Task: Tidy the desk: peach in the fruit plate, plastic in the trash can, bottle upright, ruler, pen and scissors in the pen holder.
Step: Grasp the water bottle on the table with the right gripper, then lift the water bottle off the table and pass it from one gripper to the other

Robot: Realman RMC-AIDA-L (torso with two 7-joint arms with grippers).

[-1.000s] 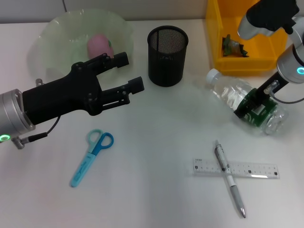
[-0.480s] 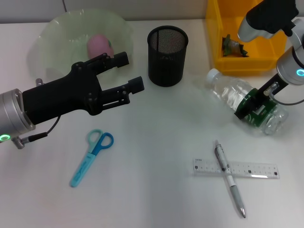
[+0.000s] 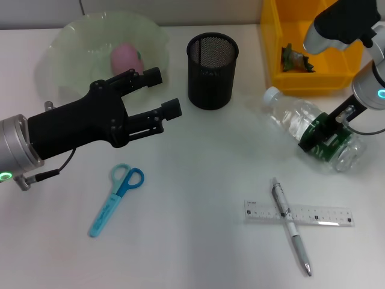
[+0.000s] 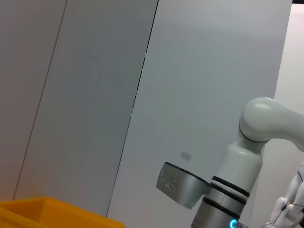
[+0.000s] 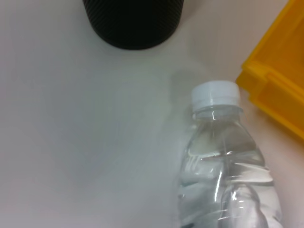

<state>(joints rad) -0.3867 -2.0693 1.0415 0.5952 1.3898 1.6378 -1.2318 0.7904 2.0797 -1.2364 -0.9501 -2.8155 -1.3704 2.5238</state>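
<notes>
Right end effector (image 3: 325, 137) still grips lying bottle (image 3: 301, 123).

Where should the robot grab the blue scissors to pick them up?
Probably the straight closed blades of the scissors, coming from above: they lie flat on the desk, handles toward the fruit plate, so jaws can close across the narrow middle. The open left gripper is nearest.

White desk surface (image 3: 204, 180), matte and evenly lit, filling nearly the whole head view; soft, faint shadows lie beneath the objects on it. Its far edge meets a pale wall (image 3: 180, 9), where a thin dark seam (image 3: 81, 7) runs upward at far left. In the left wrist view, light grey wall panels (image 4: 95, 95) are divided by narrow slanting vertical seams.
</notes>
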